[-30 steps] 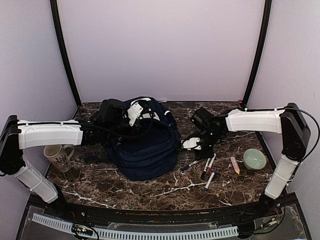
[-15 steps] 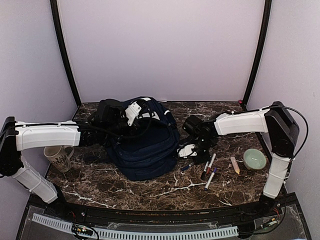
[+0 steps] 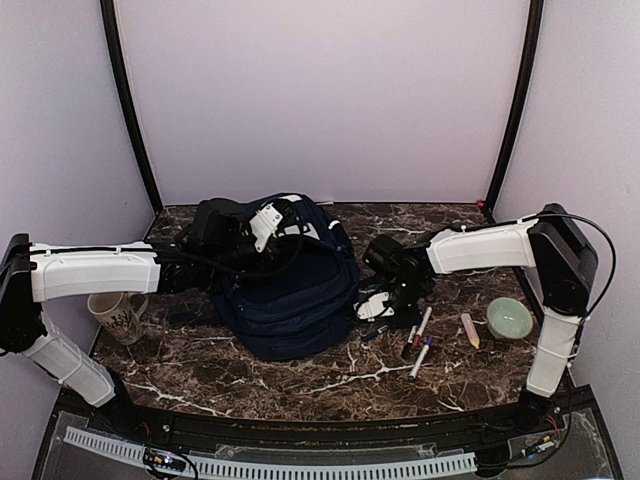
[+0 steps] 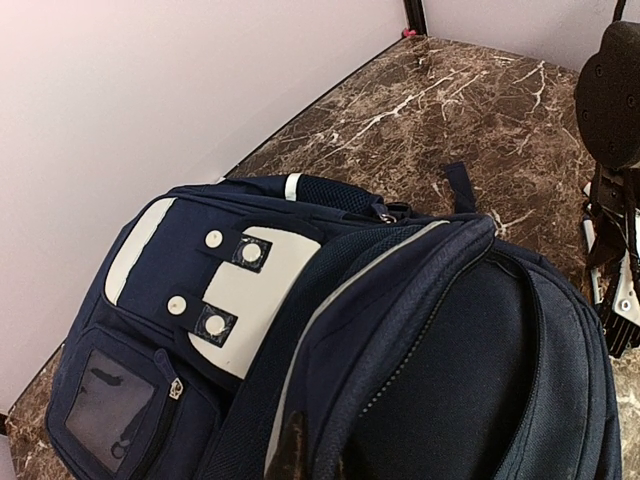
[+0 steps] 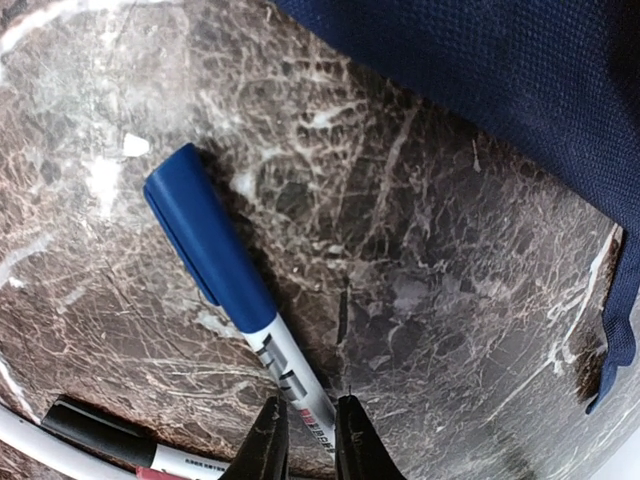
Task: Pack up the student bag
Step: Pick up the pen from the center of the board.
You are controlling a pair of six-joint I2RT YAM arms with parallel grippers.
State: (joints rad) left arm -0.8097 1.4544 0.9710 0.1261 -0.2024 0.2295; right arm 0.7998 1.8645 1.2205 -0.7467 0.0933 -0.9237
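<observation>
The student bag, navy blue with a grey-white patch, lies on the marble table left of centre. It fills the left wrist view, and its edge shows in the right wrist view. My left gripper is at the bag's top, shut on the fabric rim of its opening; only a dark fingertip shows. My right gripper is low over the table by the bag's right side. In the right wrist view it is open just over the white barrel of a blue-capped marker lying on the table.
More markers lie right of my right gripper; one black-capped shows by the fingers. A tan crayon and a green bowl are further right. A mug stands at the left under my left arm.
My right arm has moved left toward the bag and lowered over the blue-capped marker. My left arm and the bag have barely moved.
</observation>
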